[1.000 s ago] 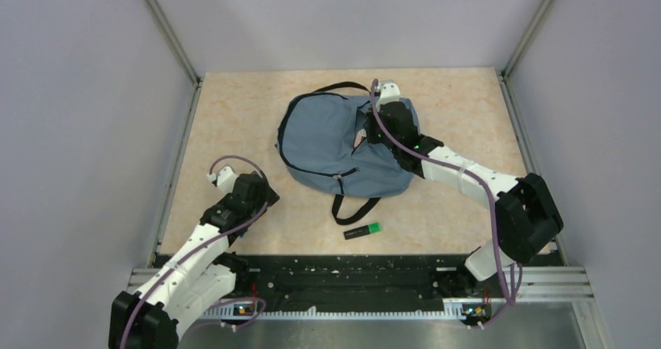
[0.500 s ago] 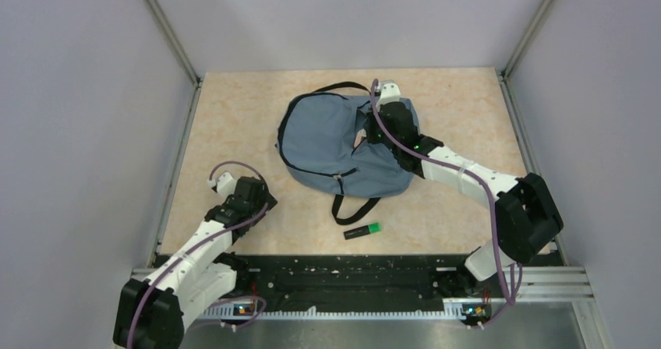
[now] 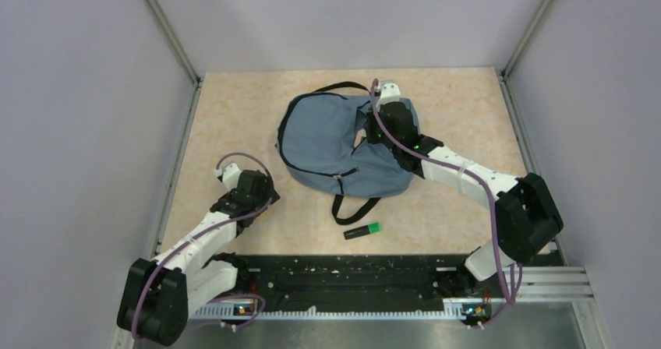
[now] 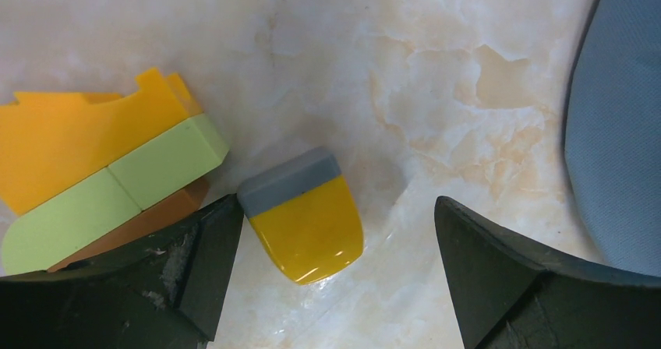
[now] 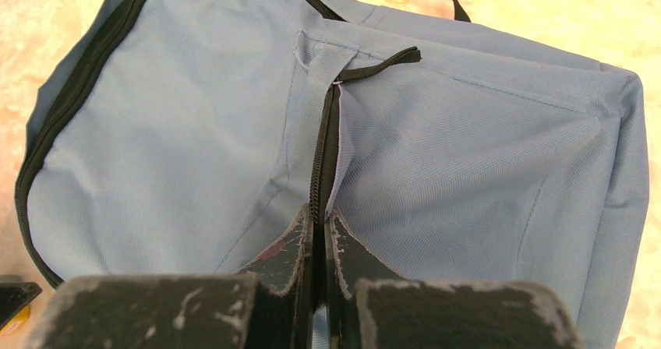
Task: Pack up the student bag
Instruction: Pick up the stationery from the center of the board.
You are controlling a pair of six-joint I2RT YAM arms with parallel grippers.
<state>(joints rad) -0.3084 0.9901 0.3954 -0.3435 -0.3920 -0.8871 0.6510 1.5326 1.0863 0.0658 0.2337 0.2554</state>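
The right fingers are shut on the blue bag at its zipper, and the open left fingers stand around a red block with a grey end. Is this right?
Only the colour is wrong: the block is yellow, as the left wrist view shows. The right fingers do grip the student bag; the left fingers are open.

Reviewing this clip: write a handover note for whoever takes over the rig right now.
Left gripper: open, low over a yellow-and-grey piece on the table, beside orange-and-green blocks.
Right gripper: shut on the student bag at its zipper line.
A green-capped marker lies on the near side of the bag.
Done: bag gripped.
Left: something visibly packed; load the loose items, close the bag.
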